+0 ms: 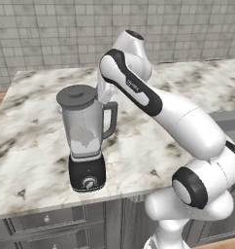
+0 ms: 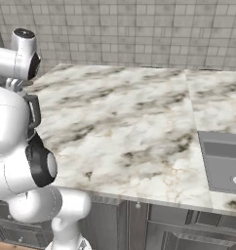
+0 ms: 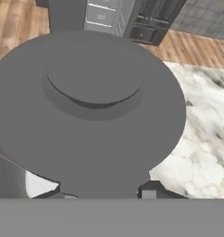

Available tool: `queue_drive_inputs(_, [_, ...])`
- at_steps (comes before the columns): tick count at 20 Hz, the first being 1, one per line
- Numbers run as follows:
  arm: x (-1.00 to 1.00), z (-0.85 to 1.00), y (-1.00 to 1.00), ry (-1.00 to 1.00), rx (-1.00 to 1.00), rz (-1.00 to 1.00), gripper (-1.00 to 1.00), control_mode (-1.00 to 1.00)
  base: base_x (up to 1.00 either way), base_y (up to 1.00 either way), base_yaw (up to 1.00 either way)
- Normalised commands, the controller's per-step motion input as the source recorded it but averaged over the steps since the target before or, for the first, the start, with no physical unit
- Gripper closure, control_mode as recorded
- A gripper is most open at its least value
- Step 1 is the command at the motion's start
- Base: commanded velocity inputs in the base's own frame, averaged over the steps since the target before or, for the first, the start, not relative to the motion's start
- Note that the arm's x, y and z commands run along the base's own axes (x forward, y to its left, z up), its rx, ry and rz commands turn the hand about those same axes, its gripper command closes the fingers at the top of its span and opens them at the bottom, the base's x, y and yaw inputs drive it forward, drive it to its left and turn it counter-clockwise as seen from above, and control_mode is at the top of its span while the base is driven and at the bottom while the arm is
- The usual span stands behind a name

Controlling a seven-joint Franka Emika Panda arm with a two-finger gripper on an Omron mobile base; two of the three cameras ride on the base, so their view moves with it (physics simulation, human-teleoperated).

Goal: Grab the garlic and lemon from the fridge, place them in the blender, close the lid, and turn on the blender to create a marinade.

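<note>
The blender [image 1: 87,172] stands on the marble counter [image 1: 153,146] near its front edge, with a black base, a round dial and a clear jar [image 1: 80,124]. The dark grey lid [image 1: 76,96] sits level on the jar's top. My gripper [image 1: 99,92] reaches in from behind and to the right, at the lid's rim. In the hand view the lid [image 3: 90,106] is very close, and my gripper [image 3: 107,192] is shut on its short side tab. A pale rounded shape [image 1: 83,136] shows through the jar; I cannot tell garlic from lemon. The fridge is out of view.
A grey sink [image 2: 222,161] is set into the counter at the far right. A tiled wall [image 2: 139,29] backs the counter. Grey cabinets [image 1: 46,223] run below the front edge. Beyond the lid, wooden floor [image 3: 197,51] and dark drawers [image 3: 146,18] lie in the hand view.
</note>
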Motion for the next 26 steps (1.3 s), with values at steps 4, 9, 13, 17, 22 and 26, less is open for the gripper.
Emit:
queue_drive_inputs(4, [-0.64, 0.00, -0.04, -0.13, 0.00, 0.00, 1.00, -1.00, 0.00, 0.00, 0.00])
queue_drive_inputs(9, [-0.07, -0.07, -0.26, -0.01, 0.00, 0.05, 1.00, -1.00, 0.00, 0.00, 0.00])
queue_drive_inputs(13, [0.03, -0.21, -0.21, 0.01, 0.00, 0.11, 1.00, -1.00, 0.00, 0.00, 0.00])
queue_drive_inputs(17, [0.00, -0.23, 0.01, 0.05, 0.00, 0.13, 1.00, -1.00, 0.00, 0.00, 0.00])
queue_drive_inputs(22, [0.00, -0.02, 0.23, 0.00, -0.02, 0.15, 1.00, -1.00, 0.00, 0.00, 0.00])
queue_drive_inputs(26, [0.00, -0.24, 0.20, 0.03, -0.02, 0.11, 1.00, -1.00, 0.00, 0.00, 0.00])
